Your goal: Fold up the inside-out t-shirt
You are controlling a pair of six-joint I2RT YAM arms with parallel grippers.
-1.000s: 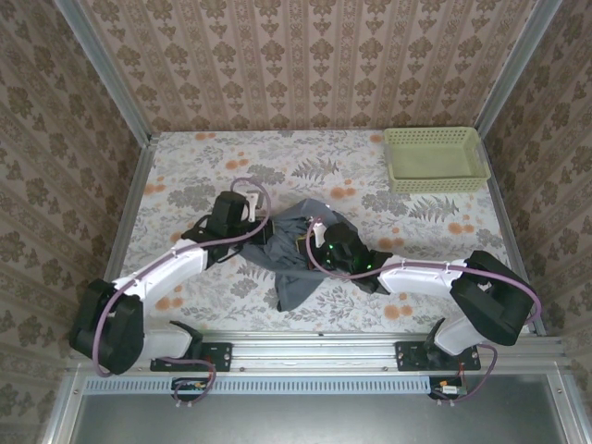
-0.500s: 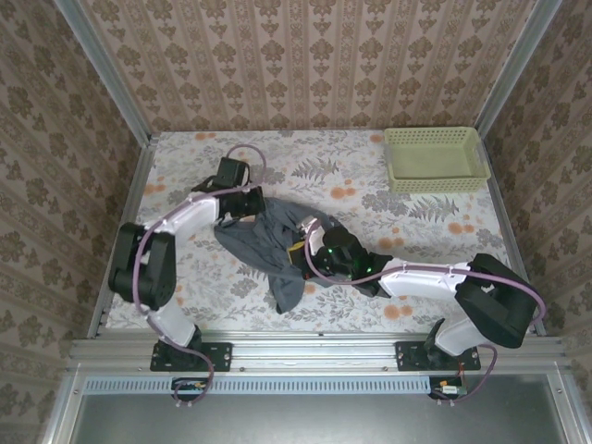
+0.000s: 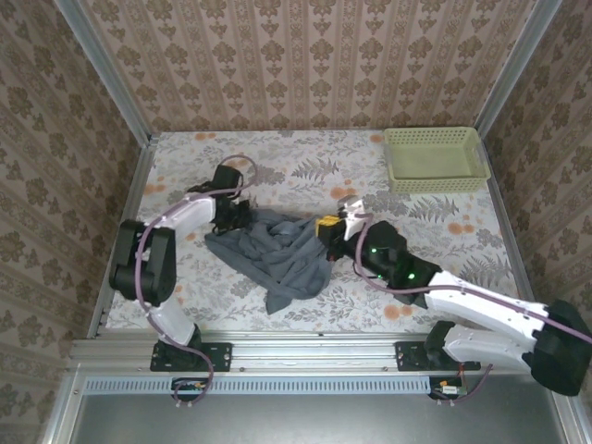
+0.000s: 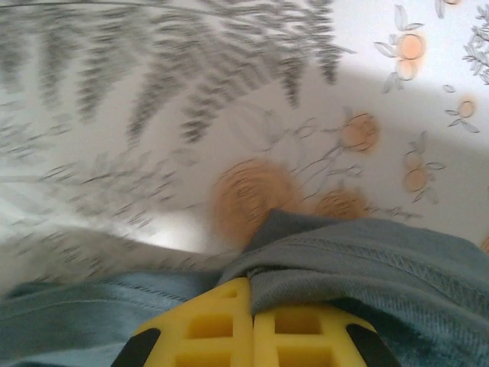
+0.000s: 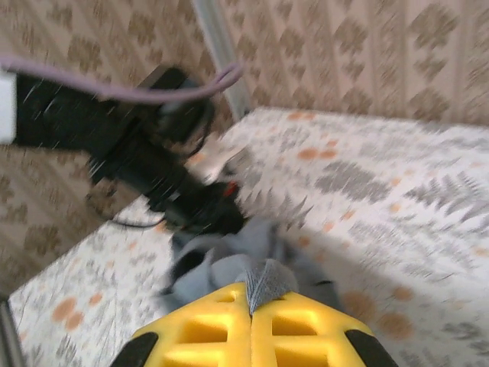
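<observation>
- Dark slate blue-grey soft fabric t-shirt (image 3: 273,254): it lies crumpled on the table, between the two arms and towards the near side. The cloth is drawn out in a wrinkled band from one gripper to the other. A narrower tail of fabric trails towards the near edge.
- Left gripper (image 3: 242,215): at the shirt's left, far corner. In the left wrist view its yellow fingers (image 4: 199,329) are pressed together, with a fold of stitched hem caught between them and lying over the right-hand finger.
- Right gripper (image 3: 326,227): at the shirt's right edge, near the centre of the table. In the right wrist view its yellow fingers (image 5: 206,325) are closed on a small peak of grey fabric that rises from the seam between them. The rest of the garment is bunched just beyond.
- Table (image 3: 435,240): covered with a pale cloth printed with grey ferns and orange flowers.
- Pale green perforated plastic basket (image 3: 393,157): rectangular, in the far right corner of the table, well apart from the shirt.
- Both wrist views are blurred.
</observation>
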